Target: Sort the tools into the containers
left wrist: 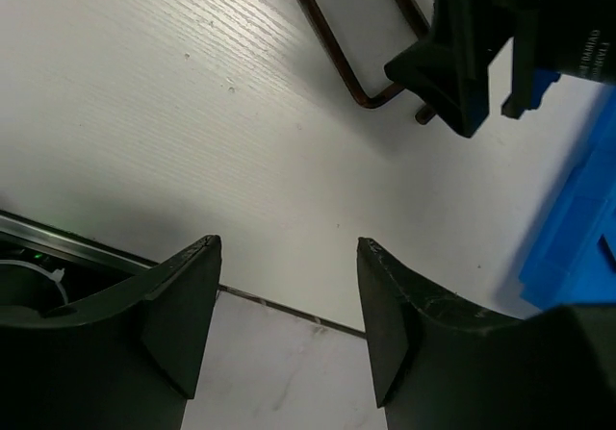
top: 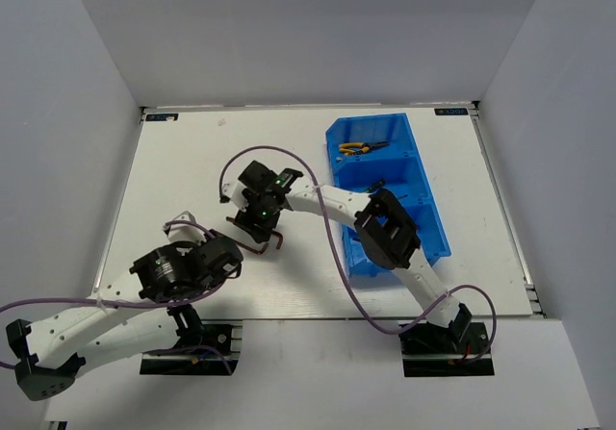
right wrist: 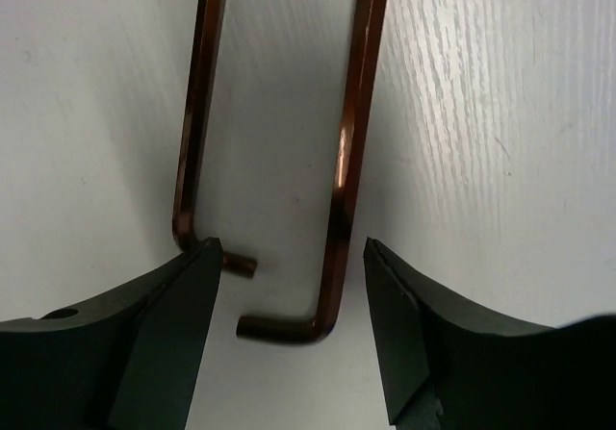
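- We see the right arm reaching across from its base to the middle of the desk (top: 192, 161), because two hex keys lie there side by side, well apart from the containers (top: 429, 220); we judge that this step is a pick-up, with nothing lifted yet.
- The right tool (right wrist: 289, 255) is low over the keys with its fingers spread wide; it holds nothing.
- The inner hex key (right wrist: 348, 151) lies in the gap between the fingers, closer to one finger than the other, its long leg running away from the wrist camera and its short bent leg nearest the lens; the outer hex key (right wrist: 197, 113) runs almost parallel, its bend right at the tip of the other finger; we cannot tell whether that finger touches it.
- We judge that a squeeze from this pose would catch the inner key first, and that the outer one might be nudged or trapped along with it.
- The left tool (left wrist: 287, 247) hangs near the front edge of the desk, fingers apart and empty, short of the keys; we take it to be kept clear of the right arm's reach.
- The pliers (top: 361, 147) already sit in the farthest bin; the middle bin holds something small and dark that we cannot identify.
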You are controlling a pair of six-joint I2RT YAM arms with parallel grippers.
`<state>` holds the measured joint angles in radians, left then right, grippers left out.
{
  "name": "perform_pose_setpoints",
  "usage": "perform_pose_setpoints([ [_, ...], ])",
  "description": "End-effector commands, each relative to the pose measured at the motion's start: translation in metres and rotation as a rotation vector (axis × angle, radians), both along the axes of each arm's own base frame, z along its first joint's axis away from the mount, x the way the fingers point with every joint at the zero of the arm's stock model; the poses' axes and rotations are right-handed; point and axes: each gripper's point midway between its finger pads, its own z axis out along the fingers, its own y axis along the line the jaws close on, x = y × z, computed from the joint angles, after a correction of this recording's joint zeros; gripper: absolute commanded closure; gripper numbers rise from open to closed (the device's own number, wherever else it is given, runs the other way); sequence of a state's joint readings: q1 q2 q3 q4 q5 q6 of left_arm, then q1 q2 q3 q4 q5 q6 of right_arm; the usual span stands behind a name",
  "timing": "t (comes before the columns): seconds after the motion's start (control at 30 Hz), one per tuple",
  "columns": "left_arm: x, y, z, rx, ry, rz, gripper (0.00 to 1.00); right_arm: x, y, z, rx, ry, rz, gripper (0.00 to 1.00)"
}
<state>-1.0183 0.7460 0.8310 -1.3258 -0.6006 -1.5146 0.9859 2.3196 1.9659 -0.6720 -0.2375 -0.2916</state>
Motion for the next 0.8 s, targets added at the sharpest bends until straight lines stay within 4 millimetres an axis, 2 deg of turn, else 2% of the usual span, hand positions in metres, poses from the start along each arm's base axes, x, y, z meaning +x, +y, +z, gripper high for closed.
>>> perform_pose_setpoints([
  [0.0,-0.002,0.006,0.005,0.046,0.008,-0.025,0.31,0.029,0.020,0.007,0.025,-0.148,-0.070,0.34],
  [0.1,-0.001,0.002,0.007,0.040,0.011,-0.035,0.31,0.033,0.020,-0.005,-0.001,-0.171,-0.083,0.36],
  [0.2,0.000,0.000,0.007,0.037,0.005,-0.042,0.31,0.029,0.012,-0.018,-0.033,-0.158,-0.061,0.38],
  [0.33,0.003,-0.005,0.004,0.043,0.005,-0.049,0.31,0.015,0.004,-0.030,-0.055,-0.095,-0.026,0.42],
  [0.4,0.005,-0.008,0.002,0.054,0.013,-0.049,0.31,0.007,-0.006,-0.039,-0.074,-0.054,0.001,0.52],
  [0.43,0.007,-0.011,0.000,0.043,0.006,-0.049,0.31,-0.001,-0.012,-0.041,-0.080,-0.016,0.016,0.67],
  [0.47,0.009,-0.013,-0.002,0.049,0.010,-0.049,0.31,-0.007,-0.022,-0.049,-0.107,0.014,0.014,0.75],
  [0.5,0.009,-0.014,-0.006,0.058,0.016,-0.049,0.31,-0.013,-0.024,-0.043,-0.097,0.029,0.045,0.84],
  [0.53,0.010,-0.016,-0.010,0.066,0.021,-0.049,0.31,-0.022,-0.034,-0.050,-0.119,0.067,0.050,1.00],
  [0.57,0.012,-0.019,-0.011,0.065,0.020,-0.049,0.30,-0.025,-0.039,-0.049,-0.126,0.082,0.044,1.00],
  [0.6,0.013,-0.018,-0.015,0.080,0.019,-0.046,0.29,-0.031,-0.039,-0.037,-0.105,0.104,0.060,1.00],
  [0.67,0.016,-0.022,-0.024,0.070,0.018,-0.034,0.29,-0.027,-0.048,-0.023,-0.096,0.131,0.029,1.00],
  [0.7,0.014,-0.024,-0.028,0.055,0.028,-0.026,0.27,-0.028,-0.045,0.006,-0.034,0.136,0.039,1.00],
  [0.73,0.011,-0.022,-0.040,0.051,0.057,-0.007,0.27,-0.017,-0.048,0.020,-0.004,0.132,0.019,1.00],
  [0.77,0.011,-0.028,-0.046,0.005,0.059,0.025,0.27,-0.013,-0.050,0.047,0.045,0.142,0.012,1.00],
])
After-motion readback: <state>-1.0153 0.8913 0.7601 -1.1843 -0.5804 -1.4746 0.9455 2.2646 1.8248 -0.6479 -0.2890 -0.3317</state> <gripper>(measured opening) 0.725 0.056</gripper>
